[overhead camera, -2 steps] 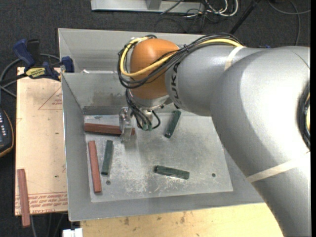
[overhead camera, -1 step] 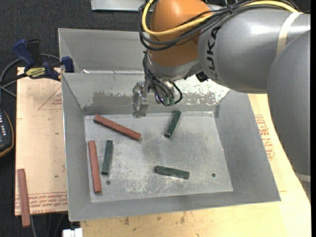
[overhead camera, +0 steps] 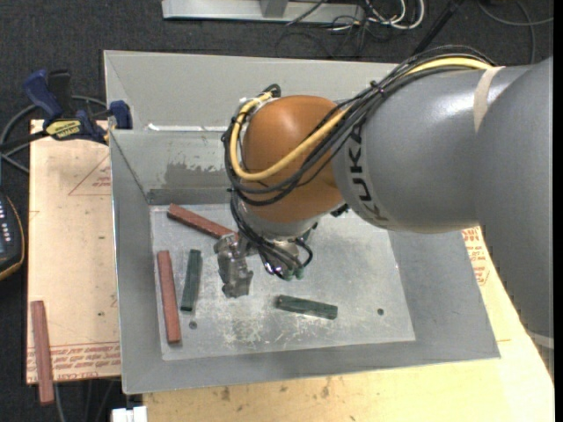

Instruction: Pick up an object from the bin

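My gripper [overhead camera: 236, 280] hangs low over the bin floor left of centre, under the orange wrist cover. Its fingers stand close together, shut, with nothing visible between them. A dark green stick [overhead camera: 190, 280] lies just to its left, roughly upright in the view. A reddish-brown stick [overhead camera: 201, 221] lies slanted just above and left of the gripper, its right end near the gripper body. Another dark green stick [overhead camera: 306, 307] lies flat to the lower right, apart from the gripper.
A long reddish stick [overhead camera: 168, 295] lies along the bin's left side, beside the green one. The arm and its cables cover the bin's upper right part. Bare floor shows to the right of the gripper and along the front wall.
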